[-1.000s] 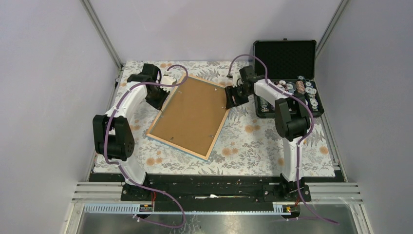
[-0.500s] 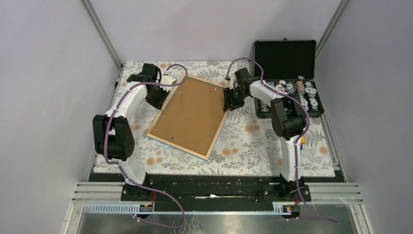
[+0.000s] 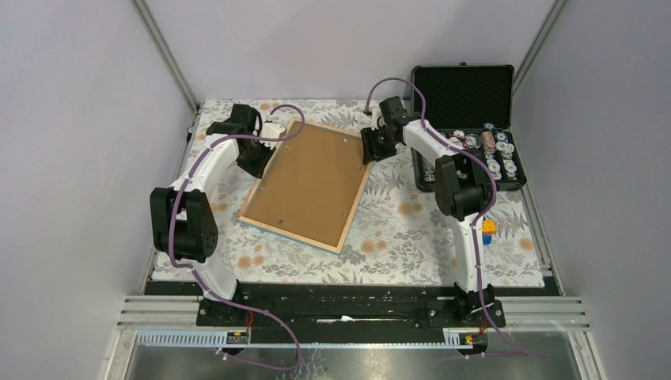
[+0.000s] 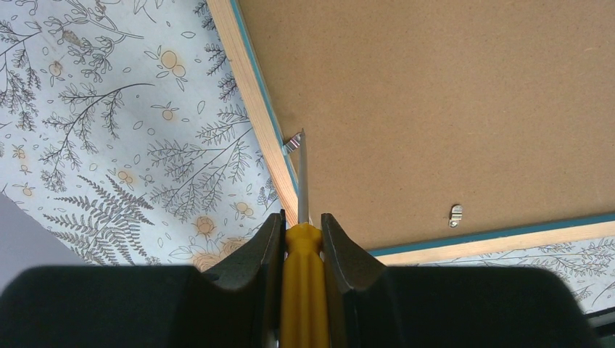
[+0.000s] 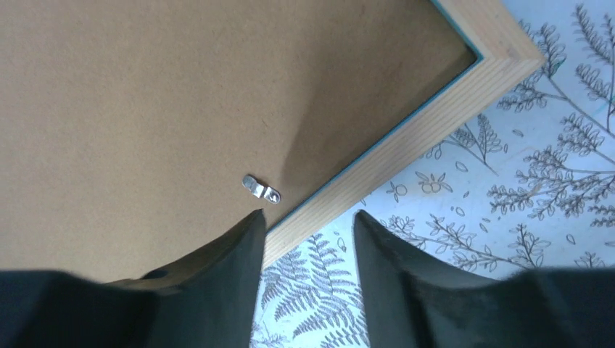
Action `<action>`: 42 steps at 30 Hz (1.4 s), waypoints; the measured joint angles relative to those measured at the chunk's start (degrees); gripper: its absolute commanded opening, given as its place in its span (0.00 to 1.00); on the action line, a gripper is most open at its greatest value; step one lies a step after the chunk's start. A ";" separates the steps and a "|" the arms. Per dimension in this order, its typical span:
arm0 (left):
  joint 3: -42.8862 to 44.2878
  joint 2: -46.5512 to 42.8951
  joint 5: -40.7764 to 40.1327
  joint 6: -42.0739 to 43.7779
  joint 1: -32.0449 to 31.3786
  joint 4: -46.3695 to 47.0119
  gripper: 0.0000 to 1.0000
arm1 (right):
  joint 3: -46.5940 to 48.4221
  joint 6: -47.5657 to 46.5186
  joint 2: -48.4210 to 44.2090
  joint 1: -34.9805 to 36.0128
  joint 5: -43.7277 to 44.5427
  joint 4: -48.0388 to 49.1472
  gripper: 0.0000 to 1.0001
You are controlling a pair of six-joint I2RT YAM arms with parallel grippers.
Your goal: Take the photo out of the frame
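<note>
The frame (image 3: 312,184) lies face down on the floral cloth, brown back panel up, so the photo is hidden beneath it. My left gripper (image 3: 259,158) sits at the frame's left edge. In the left wrist view it (image 4: 301,226) is shut on a yellow-handled screwdriver (image 4: 301,283), whose blade tip touches a small metal clip (image 4: 292,143) by the wooden rim. My right gripper (image 3: 370,148) is open at the frame's far right corner. In the right wrist view it (image 5: 307,225) has one finger over the back panel (image 5: 145,109) near a clip (image 5: 261,188), the other over the cloth, straddling the rim (image 5: 406,141).
An open black case (image 3: 463,95) stands at the back right, with several small round items in its lower half (image 3: 483,154). A small orange and blue object (image 3: 488,229) lies beside the right arm. A second clip (image 4: 455,214) sits near the frame's edge.
My right gripper has moved along the frame's right edge toward the far corner and its jaws have narrowed. The frame has turned slightly. The left arm has held still.
</note>
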 measured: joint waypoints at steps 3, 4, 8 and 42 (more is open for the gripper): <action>0.00 0.00 0.00 0.00 0.00 0.00 0.00 | -0.37 0.35 -0.37 -0.07 -0.52 0.52 0.66; 0.00 0.00 0.00 0.00 0.00 0.00 0.00 | -1.22 0.90 -0.74 -0.04 -0.68 0.79 0.67; 0.35 0.00 0.04 -0.24 0.00 0.02 0.00 | -8.09 4.79 -4.07 0.52 -0.70 1.27 0.71; 1.86 1.68 0.02 1.44 -1.99 1.73 0.00 | 0.72 9.64 1.51 2.10 14.14 -1.60 0.22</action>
